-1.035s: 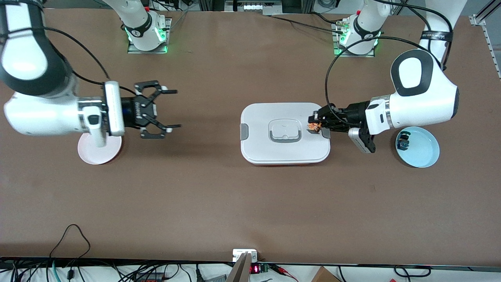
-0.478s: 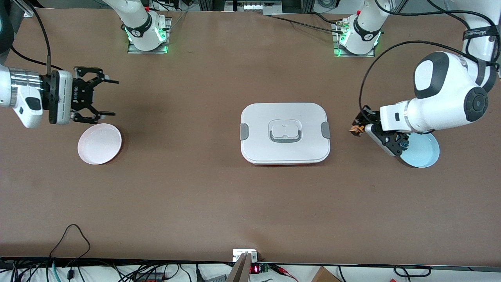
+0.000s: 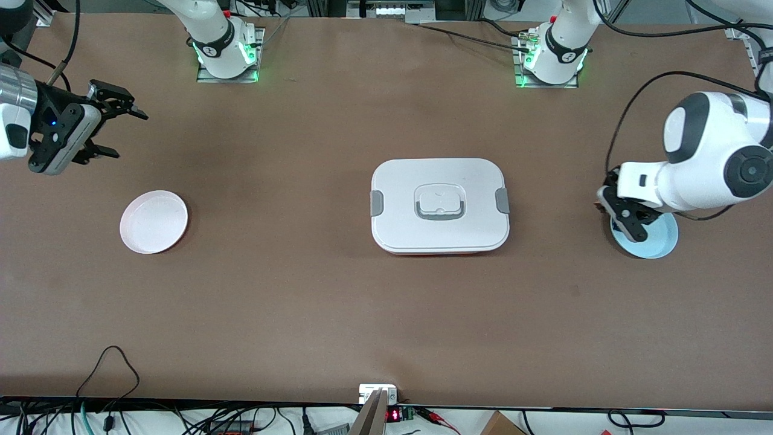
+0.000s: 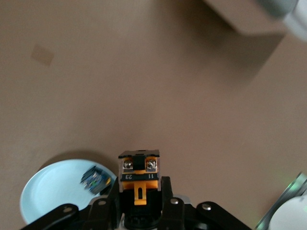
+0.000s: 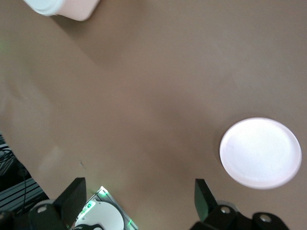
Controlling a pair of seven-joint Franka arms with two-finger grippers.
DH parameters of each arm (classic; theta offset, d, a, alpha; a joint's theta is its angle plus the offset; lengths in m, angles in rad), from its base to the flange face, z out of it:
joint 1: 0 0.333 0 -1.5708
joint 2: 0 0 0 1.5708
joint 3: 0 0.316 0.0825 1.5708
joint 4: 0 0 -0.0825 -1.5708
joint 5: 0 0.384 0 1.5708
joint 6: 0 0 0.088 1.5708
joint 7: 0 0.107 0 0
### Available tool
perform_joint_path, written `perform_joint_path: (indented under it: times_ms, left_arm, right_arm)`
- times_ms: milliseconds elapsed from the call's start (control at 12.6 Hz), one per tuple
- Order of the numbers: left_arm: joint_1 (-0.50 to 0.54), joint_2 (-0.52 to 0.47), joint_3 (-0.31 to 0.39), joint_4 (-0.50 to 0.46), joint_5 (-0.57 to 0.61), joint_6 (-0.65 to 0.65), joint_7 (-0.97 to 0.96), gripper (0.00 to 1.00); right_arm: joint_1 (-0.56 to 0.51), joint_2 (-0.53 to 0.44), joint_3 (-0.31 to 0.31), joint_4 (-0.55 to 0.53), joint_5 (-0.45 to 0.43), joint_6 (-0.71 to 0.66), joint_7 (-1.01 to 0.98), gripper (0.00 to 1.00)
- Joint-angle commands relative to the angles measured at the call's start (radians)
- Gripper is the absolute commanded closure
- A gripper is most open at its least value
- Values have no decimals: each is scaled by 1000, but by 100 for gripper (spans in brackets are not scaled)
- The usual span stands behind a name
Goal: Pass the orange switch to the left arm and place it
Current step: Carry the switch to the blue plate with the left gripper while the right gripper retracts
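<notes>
The left tool [image 4: 140, 211] is up in the air over the edge of a light blue plate [image 3: 655, 241] at the left arm's end of the tabletop [image 3: 314, 302]. Its fingers [image 4: 168, 201] are clamped tight on the orange switch [image 4: 139, 175], which the left wrist view shows sticking out between them, two silver screws on its black top and an orange tab below. In the front view the switch is hidden by the wrist of the left arm [image 3: 694, 169]. A small blue-and-teal part [image 4: 96, 178] lies in the blue plate.

The right tool [image 3: 115, 130] is up over bare tabletop at the right arm's end, with its jaws spread wide and nothing between them; the right wrist view shows its two dark fingertips [image 5: 200, 194] well apart. The right arm [image 3: 18, 121] reaches in from the edge of the front view.

A pale pink plate [image 3: 154, 222] sits on the tabletop nearer to the front camera than the spot below the right tool, and nothing lies in it.

The white box [image 3: 439, 205], lid on and grey clips at both ends, stands in the middle of the tabletop between the two plates, well apart from both tools.
</notes>
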Motion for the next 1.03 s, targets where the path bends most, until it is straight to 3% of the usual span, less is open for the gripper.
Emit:
perform_joint_path:
  times_ms: [0, 478, 955]
  left_arm:
    - [82, 34, -11, -31, 123, 2, 136, 87]
    - [274, 189, -11, -34, 165, 234, 467, 89]
    - [322, 321, -15, -29, 230, 414, 603, 88]
  right_arm:
    - [49, -36, 5, -10, -99, -8, 189, 0]
    - [67, -46, 6, -4, -152, 1, 271, 0]
    - [83, -44, 44, 10, -212, 10, 411, 0]
